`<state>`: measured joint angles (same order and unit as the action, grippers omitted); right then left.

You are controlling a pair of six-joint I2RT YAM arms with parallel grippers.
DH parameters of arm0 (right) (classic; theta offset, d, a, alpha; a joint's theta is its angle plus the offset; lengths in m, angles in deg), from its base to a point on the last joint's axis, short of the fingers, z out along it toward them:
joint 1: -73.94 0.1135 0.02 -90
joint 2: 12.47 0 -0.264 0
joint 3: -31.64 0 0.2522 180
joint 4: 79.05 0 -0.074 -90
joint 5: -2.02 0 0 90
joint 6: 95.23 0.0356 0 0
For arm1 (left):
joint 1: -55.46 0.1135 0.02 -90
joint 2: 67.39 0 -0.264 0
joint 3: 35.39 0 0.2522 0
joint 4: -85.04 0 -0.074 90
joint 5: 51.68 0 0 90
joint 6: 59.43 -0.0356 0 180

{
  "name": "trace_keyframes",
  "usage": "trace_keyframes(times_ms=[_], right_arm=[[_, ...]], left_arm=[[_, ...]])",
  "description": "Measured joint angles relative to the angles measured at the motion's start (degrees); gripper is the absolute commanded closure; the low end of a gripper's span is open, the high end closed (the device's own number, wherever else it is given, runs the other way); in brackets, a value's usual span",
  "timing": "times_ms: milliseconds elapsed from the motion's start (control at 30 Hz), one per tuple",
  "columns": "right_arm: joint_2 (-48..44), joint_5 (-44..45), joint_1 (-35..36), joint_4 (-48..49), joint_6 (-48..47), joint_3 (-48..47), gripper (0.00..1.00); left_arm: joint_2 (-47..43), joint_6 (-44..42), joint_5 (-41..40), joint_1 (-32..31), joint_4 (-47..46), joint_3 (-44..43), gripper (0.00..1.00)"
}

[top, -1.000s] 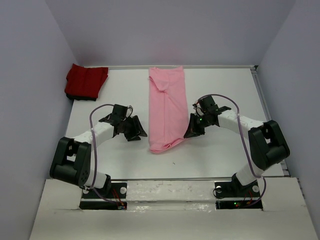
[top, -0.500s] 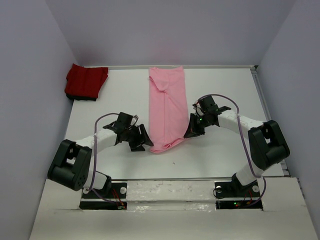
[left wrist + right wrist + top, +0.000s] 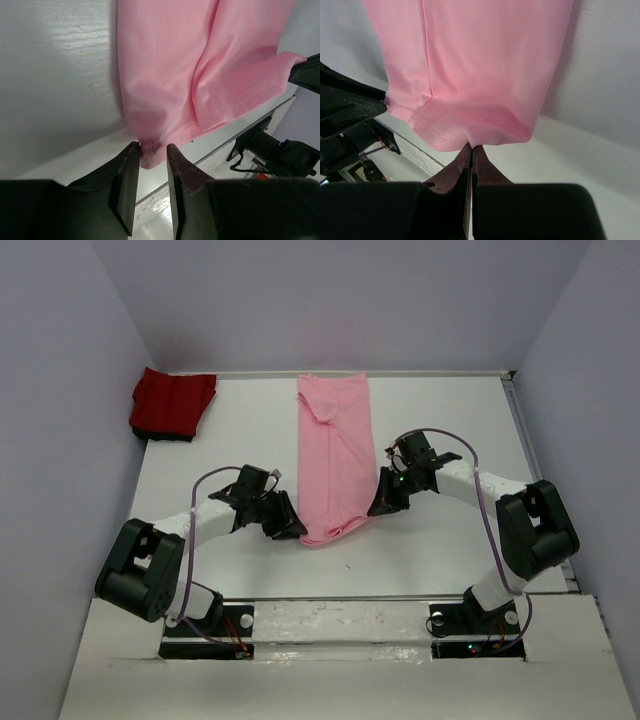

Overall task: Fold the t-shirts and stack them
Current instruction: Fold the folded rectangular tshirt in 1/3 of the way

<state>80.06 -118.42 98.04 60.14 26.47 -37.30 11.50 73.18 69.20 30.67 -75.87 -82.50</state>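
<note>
1. The pink t-shirt (image 3: 335,450) lies on the desk (image 3: 240,430) as a long, narrow strip folded lengthwise. It runs from the middle of the far edge toward the near edge and stops short of it.
2. Its far end lies uneven along the far edge, with a loose flap folded over. Its near end is rumpled: the hem curls, and the near right corner is drawn out to the right.
3. The red t-shirt (image 3: 172,403) sits as a folded bundle in the far left corner of the desk, against the left wall. It is well apart from the pink one and from both arms.
4. The left gripper (image 3: 152,147) is low over the desk at the near left corner of the pink strip. Its jaws stand a little apart, one on each side of the tip of the hem corner. Bare desk shows in the gap just below the cloth, so the jaws are not closed on it.
5. The right gripper (image 3: 471,146) is at the near right corner of the strip. Its jaws are pressed together with the hem edge caught between the tips, and the cloth puckers toward the pinch.
6. The two grippers face each other across the near end of the strip, both angled down toward the desk.
</note>
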Motion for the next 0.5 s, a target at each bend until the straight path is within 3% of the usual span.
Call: trace_keyframes(times_ms=[500], right_arm=[[0.42,0.00,0.00,0.00,0.00,0.00,1.00]], left_arm=[[0.07,1.01,1.40,-1.16,-0.26,0.00,0.61]])
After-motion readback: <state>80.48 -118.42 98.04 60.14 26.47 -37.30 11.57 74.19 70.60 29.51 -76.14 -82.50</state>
